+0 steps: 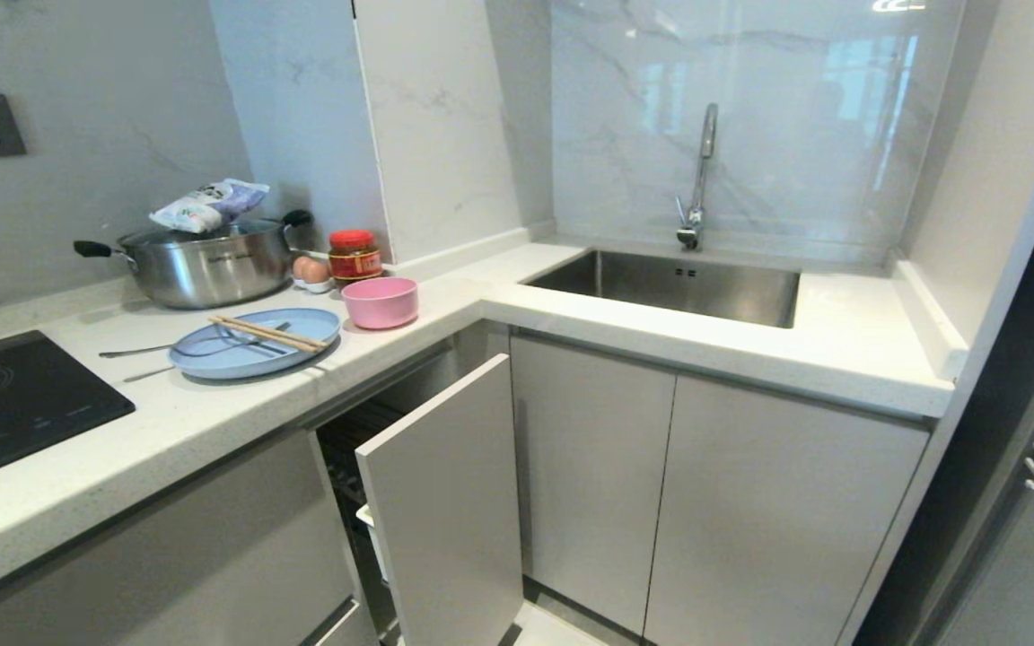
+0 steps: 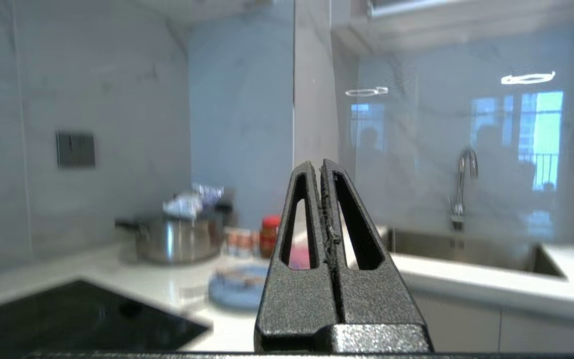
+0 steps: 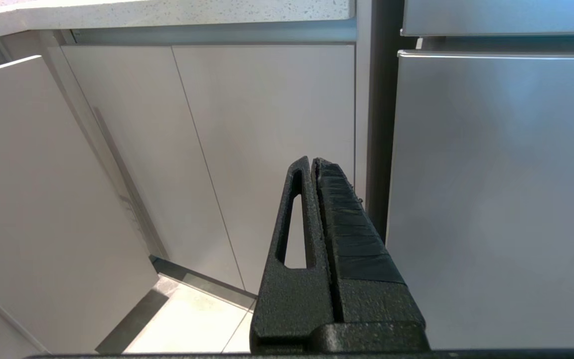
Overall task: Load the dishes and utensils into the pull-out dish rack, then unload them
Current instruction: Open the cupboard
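On the counter lies the light-blue plate [image 1: 239, 357], with the wooden chopsticks [image 1: 267, 334] and the silver fork [image 1: 135, 350] resting across it. The pink bowl [image 1: 380, 301] stands just to its right. Below, the pull-out dish rack is drawn out: its grey front panel [image 1: 445, 502] juts forward, and the basket behind it [image 1: 351, 444] is mostly dark and hidden. Neither gripper shows in the head view. My left gripper [image 2: 321, 164] is shut and empty, raised above counter height and pointing toward the plate [image 2: 234, 294] and bowl [image 2: 299, 257]. My right gripper [image 3: 311, 160] is shut and empty, low before the cabinet doors.
A steel pot [image 1: 203, 265] with a packet [image 1: 209, 205] on it, eggs [image 1: 311, 269] and a red-lidded jar [image 1: 354, 254] stand behind the plate. A black hob [image 1: 14, 399] lies at left, the sink [image 1: 670, 285] and tap [image 1: 699, 175] at right, a steel fridge [image 3: 496, 199] far right.
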You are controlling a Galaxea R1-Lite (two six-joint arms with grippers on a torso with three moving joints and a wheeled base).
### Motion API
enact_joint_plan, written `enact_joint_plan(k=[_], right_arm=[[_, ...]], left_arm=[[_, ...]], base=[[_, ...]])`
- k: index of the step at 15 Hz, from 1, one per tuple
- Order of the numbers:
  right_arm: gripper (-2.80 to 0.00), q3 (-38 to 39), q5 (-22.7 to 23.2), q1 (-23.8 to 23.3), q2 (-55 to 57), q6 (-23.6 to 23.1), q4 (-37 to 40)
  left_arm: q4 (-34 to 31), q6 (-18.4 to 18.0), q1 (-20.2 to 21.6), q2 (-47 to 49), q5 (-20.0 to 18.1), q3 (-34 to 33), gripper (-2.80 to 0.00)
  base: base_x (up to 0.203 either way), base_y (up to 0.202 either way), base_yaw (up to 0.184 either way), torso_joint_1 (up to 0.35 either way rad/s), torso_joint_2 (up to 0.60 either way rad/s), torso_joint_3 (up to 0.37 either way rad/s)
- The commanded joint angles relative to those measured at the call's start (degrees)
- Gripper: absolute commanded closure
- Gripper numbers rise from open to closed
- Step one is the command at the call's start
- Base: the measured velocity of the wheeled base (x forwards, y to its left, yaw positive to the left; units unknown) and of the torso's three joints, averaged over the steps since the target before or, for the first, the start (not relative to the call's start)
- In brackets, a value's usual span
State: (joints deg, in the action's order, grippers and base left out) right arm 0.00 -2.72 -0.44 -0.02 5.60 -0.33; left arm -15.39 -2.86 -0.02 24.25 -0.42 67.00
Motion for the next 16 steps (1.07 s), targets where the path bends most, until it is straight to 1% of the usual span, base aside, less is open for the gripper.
enact_joint_plan(k=[1,2,4,10,13,16], right_arm=[[0.00,0.00,-0.01,0.00,-0.24,0.03,-0.02],[0.00,0.00,-0.01,0.00,-0.24,0.03,-0.02],[0.00,0.00,-0.01,0.00,-0.24,0.03,-0.02],[0.00,0.00,-0.01,0.00,-0.24,0.03,-0.02],[0.00,0.00,-0.01,0.00,-0.24,0.03,-0.02],[0.00,0.00,-0.01,0.00,-0.24,0.03,-0.02]], left_arm=[[-0.35,-0.03,-0.10,15.07,0.14,10.61,0.00],[-0.45,-0.03,-0.12,18.93,0.21,13.24,0.00],[-0.54,0.00,0.01,26.79,0.28,16.32,0.00],[-2.11,1.64,-0.23,48.73,0.00,19.05,0.00],[-2.99,1.89,-2.38,59.57,0.24,21.90,0.00],[-8.28,2.15,-6.98,69.38,0.59,26.24,0.00]], base=[[0.000,0.000,0.000,0.000,0.00,0.000],[0.000,0.000,0.000,0.000,0.00,0.000],[0.000,0.000,0.000,0.000,0.00,0.000],[0.000,0.000,0.000,0.000,0.00,0.000],[0.000,0.000,0.000,0.000,0.00,0.000],[0.000,0.000,0.000,0.000,0.00,0.000]])
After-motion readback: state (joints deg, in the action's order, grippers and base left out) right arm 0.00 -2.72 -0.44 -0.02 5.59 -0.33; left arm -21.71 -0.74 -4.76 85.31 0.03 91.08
